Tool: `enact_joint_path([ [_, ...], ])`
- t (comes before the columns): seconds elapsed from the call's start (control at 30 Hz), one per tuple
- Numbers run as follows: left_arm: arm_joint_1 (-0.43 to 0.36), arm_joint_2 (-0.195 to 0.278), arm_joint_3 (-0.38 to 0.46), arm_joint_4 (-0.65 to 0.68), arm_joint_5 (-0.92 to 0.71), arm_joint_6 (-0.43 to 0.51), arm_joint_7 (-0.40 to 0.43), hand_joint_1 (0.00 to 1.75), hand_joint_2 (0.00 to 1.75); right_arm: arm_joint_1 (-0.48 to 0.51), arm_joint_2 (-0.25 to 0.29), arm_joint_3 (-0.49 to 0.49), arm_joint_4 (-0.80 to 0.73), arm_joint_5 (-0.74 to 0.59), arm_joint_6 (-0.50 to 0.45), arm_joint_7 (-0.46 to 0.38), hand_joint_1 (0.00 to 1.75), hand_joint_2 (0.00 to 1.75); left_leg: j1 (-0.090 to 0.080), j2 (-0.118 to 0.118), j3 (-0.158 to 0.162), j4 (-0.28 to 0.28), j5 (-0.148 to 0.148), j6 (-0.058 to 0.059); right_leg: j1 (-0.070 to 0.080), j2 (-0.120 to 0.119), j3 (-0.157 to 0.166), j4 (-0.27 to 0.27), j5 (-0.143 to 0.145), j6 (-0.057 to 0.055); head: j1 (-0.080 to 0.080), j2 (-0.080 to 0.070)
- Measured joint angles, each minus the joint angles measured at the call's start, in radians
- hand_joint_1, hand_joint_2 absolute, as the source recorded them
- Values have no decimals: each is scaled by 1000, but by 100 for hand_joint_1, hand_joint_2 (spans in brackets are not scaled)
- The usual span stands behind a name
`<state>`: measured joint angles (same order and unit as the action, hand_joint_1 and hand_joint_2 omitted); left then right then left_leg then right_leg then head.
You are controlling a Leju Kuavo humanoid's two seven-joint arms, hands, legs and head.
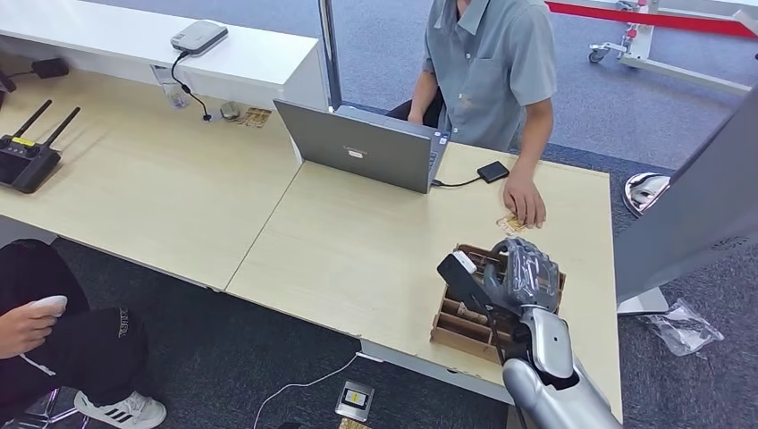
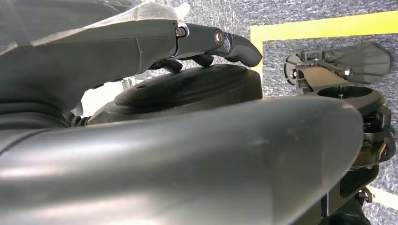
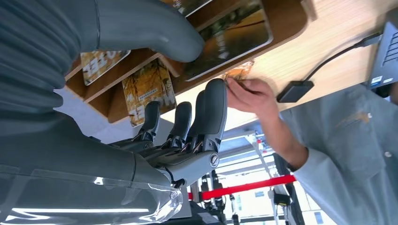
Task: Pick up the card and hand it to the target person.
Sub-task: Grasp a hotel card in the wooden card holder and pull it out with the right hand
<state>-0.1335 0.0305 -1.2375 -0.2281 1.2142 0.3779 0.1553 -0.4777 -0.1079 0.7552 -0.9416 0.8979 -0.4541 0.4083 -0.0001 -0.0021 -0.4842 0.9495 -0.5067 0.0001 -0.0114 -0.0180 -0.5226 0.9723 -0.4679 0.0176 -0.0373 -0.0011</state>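
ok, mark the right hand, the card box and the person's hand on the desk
right hand (image 1: 526, 275): head view, on the back of the hand.
card box (image 1: 458, 329): head view, on its near brown compartment wall.
person's hand (image 1: 524, 200): head view, on the back of the hand resting on the desk.

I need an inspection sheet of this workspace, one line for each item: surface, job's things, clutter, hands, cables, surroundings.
Surface: light wooden desk, two joined tops.
Job's things: wooden card box near the front edge, cards in its slots; one card lies under the seated person's hand.
Clutter: laptop, router, small black box.
Hands: right hand over the card box, nothing held; left hand holds nothing.
Cables: black cable from laptop to black box; white cable on the floor.
Surroundings: second person seated at left; grey carpet.
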Motion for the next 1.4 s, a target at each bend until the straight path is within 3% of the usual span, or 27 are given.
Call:
enact_joint_path([
  [0.07, 0, 1, 1, 0, 0, -2, 0, 0, 0, 9, -4, -11, -13, 6, 8, 1, 113, 175, 0, 0, 0, 0, 0, 0, 0, 0, 0, 0, 0, 0, 0, 0],
  [0.13, 0, 1, 1, 0, -1, -3, -1, 0, 0, 17, -7, -19, -26, 12, 16, 1, 141, 175, 0, 0, 0, 0, 0, 0, 0, 0, 0, 0, 0, 0, 0, 0],
  [0.2, 0, 1, 1, 0, -1, -3, -1, 0, 0, 22, -9, -25, -38, 20, 22, -1, 155, 175, 0, 0, 0, 0, 0, 0, 0, 0, 0, 0, 0, 0, 0, 0],
  [0.4, 0, 1, 2, 0, -2, -3, -1, 0, 0, 30, -6, -29, -58, 27, 34, -17, 136, 175, 0, 0, 0, 0, 0, 0, 0, 0, 0, 0, 0, 0, 0, 0],
  [0.57, 1, 1, 3, 0, -2, -2, -2, 0, 0, 32, 0, -29, -69, 26, 34, -28, 134, 175, 0, 0, 0, 0, 0, 0, 0, 0, 0, 0, 0, 0, 0, 0],
  [0.8, 1, 1, 4, 0, -2, -2, -3, 0, 0, 33, 3, -29, -72, 21, 32, -35, 141, 175, 0, 0, 0, 0, 0, 0, 0, 0, 0, 0, 0, 0, 0, 0],
  [1.1, 1, 1, 6, 0, -2, 2, -3, 0, 0, 33, 4, -39, -79, 21, 13, -38, 173, 175, 0, 0, 0, 0, 0, 0, 0, 0, 0, 0, 0, 0, 0, 0],
  [1.4, 3, -2, 10, 0, 0, 14, -3, 0, 0, 44, -33, -87, -201, 66, 5, 1, 173, 175, 0, 0, 0, 0, 0, 0, 0, 0, 0, 0, 0, 0, 0, 0],
])
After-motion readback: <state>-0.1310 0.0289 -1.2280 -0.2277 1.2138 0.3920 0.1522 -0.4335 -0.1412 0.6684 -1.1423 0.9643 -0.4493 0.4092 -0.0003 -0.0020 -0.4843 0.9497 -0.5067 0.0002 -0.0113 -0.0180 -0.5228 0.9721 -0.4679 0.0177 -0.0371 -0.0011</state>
